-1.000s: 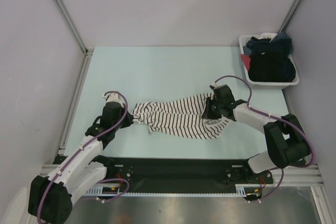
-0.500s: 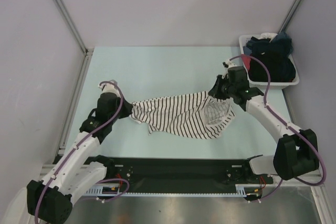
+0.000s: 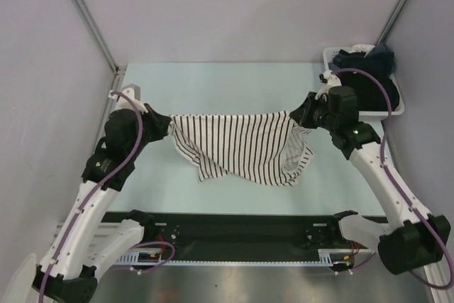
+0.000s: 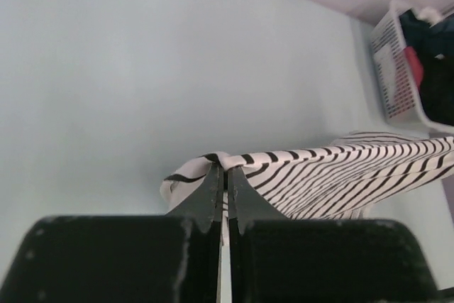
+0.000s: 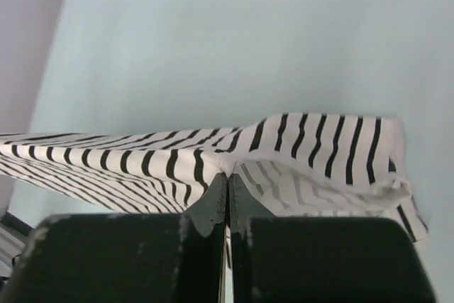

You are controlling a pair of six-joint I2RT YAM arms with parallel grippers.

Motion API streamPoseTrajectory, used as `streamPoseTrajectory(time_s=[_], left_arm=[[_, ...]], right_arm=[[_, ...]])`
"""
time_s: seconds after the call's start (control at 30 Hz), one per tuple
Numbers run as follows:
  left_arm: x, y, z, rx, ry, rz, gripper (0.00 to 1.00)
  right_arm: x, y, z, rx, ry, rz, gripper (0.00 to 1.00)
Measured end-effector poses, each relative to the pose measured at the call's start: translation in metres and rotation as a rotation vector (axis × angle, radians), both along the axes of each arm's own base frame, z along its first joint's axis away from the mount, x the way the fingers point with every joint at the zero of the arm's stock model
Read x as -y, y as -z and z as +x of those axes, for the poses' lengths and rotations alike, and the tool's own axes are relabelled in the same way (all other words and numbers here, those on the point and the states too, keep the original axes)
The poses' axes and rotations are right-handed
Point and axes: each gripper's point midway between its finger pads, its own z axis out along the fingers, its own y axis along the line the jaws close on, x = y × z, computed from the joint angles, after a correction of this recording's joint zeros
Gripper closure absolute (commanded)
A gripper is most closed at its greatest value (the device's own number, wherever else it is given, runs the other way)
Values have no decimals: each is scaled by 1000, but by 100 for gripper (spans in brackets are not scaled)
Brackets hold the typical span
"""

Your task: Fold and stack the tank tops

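The striped tank top [image 3: 241, 145] hangs stretched between my two grippers above the pale table, its lower part drooping toward the near side. My left gripper [image 3: 164, 124] is shut on its left corner, seen pinched at the fingertips in the left wrist view [image 4: 227, 169]. On the right, my right gripper [image 3: 301, 115] is shut on the other corner, with the cloth [image 5: 305, 154] bunched at its tips [image 5: 228, 175]. A black tank top is not separately recognisable; dark clothes lie in the basket.
A white basket [image 3: 369, 110] at the far right corner holds dark and red clothes [image 3: 365, 76]; it also shows in the left wrist view [image 4: 397, 76]. Metal frame posts [image 3: 85, 12] stand at the table's back corners. A black rail [image 3: 241, 228] runs along the near edge.
Both grippers rose and moved apart, lifting the striped top off the table and pulling it out wide. The right gripper's jaws closed on its corner during the last second.
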Motion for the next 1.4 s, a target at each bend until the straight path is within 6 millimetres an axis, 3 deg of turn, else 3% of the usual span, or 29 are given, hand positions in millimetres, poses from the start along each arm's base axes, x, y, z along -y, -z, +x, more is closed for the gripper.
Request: streamPoseTrajectory(time_s=[0.17,0.3,0.43,0.5,0.6,0.7,0.8,0.87,0.93,1.03,1.1,1.23,1.33,1.4], left_arm=[[-10,-82,-29,175,19,-23,100],[-16,-149,-63,331,60,-52,100],[-16,-207,-108,484,146,-89,100],[-14,-225,-130,539,194,-107,100],[-12,-236,-149,582,245,-123,100],[-8,-232,-145,563,259,-123,100],[-4,-210,-118,483,226,-110,100],[-2,-188,-90,407,186,-89,100],[1,-153,-54,304,134,-60,100],[4,-85,-6,150,53,-13,100],[5,-35,23,56,3,15,100],[6,65,65,-155,-81,87,100],[7,111,100,-240,-129,116,100],[8,135,129,-293,-152,131,100]], right_arm=[[6,-97,-30,266,-13,73,100],[13,-173,-75,489,-38,134,100],[22,-237,-130,692,-75,188,100],[28,-266,-162,792,-93,213,100],[34,-295,-194,892,-106,236,100],[37,-302,-196,907,-96,235,100],[35,-288,-167,830,-60,211,100],[32,-270,-135,748,-28,186,100],[27,-239,-92,631,7,149,100],[19,-177,-29,441,55,87,100],[12,-120,13,299,84,50,100],[8,-10,66,42,133,-6,100],[8,37,109,-41,170,5,100],[10,58,143,-78,193,23,93]])
